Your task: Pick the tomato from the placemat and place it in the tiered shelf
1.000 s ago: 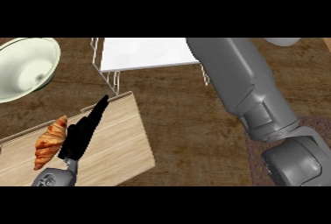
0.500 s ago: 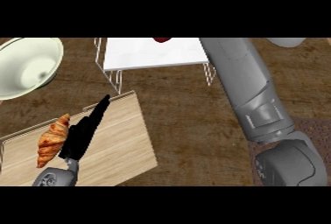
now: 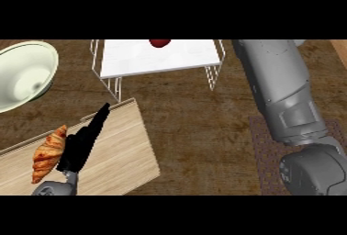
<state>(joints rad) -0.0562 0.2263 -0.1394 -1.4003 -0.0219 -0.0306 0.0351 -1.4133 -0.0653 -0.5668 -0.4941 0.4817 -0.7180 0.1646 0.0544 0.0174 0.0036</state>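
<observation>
The tomato (image 3: 160, 43) sits on the white top of the tiered shelf (image 3: 136, 59) at 12 o'clock, half cut by the view's edge. My left hand (image 3: 82, 147) at 8 o'clock lies over the wooden board (image 3: 125, 151), fingers straight and holding nothing, pointing to 1 o'clock, just beside the croissant (image 3: 49, 153). My right forearm (image 3: 281, 87) crosses the placemat (image 3: 261, 137) at 4 o'clock. Its hand is out of sight, so I cannot tell its fingers.

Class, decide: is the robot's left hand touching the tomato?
Apart. The head view shows the left hand over the wooden board, the tomato far off on the tiered shelf, with brown counter between them.
</observation>
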